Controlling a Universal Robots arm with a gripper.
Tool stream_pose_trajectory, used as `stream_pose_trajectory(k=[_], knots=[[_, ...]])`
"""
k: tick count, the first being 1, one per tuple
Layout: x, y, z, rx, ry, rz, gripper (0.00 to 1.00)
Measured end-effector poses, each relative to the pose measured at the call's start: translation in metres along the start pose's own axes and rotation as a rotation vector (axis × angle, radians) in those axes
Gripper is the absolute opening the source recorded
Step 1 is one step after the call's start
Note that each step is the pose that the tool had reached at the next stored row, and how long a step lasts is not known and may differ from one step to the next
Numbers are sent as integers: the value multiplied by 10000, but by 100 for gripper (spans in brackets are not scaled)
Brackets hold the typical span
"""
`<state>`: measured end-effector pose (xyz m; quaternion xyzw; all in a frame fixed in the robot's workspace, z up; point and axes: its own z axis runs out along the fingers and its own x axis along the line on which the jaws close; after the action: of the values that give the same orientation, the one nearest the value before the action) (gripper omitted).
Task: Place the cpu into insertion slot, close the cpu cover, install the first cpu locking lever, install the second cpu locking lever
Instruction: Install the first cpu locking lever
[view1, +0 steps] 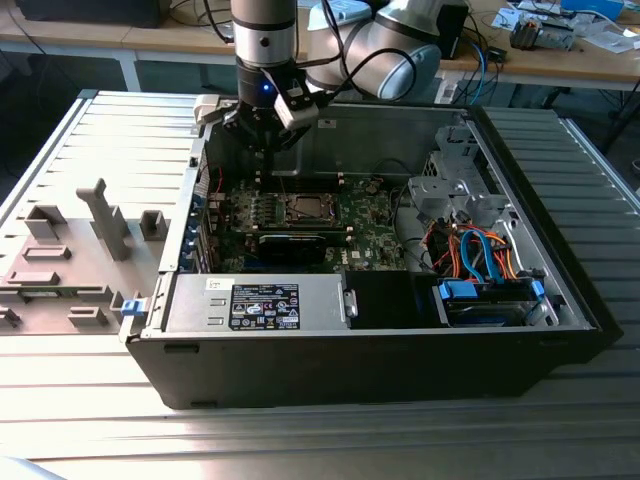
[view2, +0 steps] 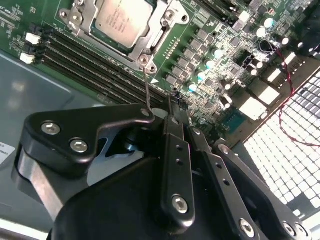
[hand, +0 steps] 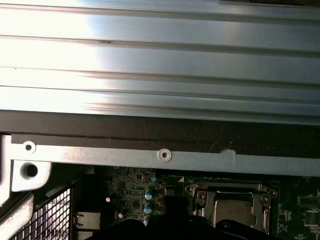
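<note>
While the cpu already sits in the insertion slot under the closed cpu cover, the hand, fingers pressed together, hovers just beside the socket near an upright thin lever, its long axis pointing toward the fingertips

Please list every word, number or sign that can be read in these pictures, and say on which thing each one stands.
Black label on the silver box, exterior view: print too small to read.
cpu face, second wrist view: faint print, too blurred to read.
Green circuit board: white marks, too small to read.
Nothing can be quoted.
</note>
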<state>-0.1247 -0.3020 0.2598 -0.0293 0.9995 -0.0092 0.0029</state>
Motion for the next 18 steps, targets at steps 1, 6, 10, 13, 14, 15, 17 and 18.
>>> stream_pose_trajectory(k=[1, 6, 10, 13, 14, 15, 17, 18], knots=[[-19, -1, 0, 0, 1, 0, 11], [-149, -9, 1, 0, 0, 0, 11], [-229, -14, 1, 0, 0, 0, 11], [-300, -18, 2, 0, 1, -1, 11], [-332, -20, 2, 0, 0, -1, 11], [-344, -20, 2, 0, 0, 0, 11], [-376, -22, 2, 0, 0, 0, 11], [-397, -23, 2, 1, 1, -1, 11]])
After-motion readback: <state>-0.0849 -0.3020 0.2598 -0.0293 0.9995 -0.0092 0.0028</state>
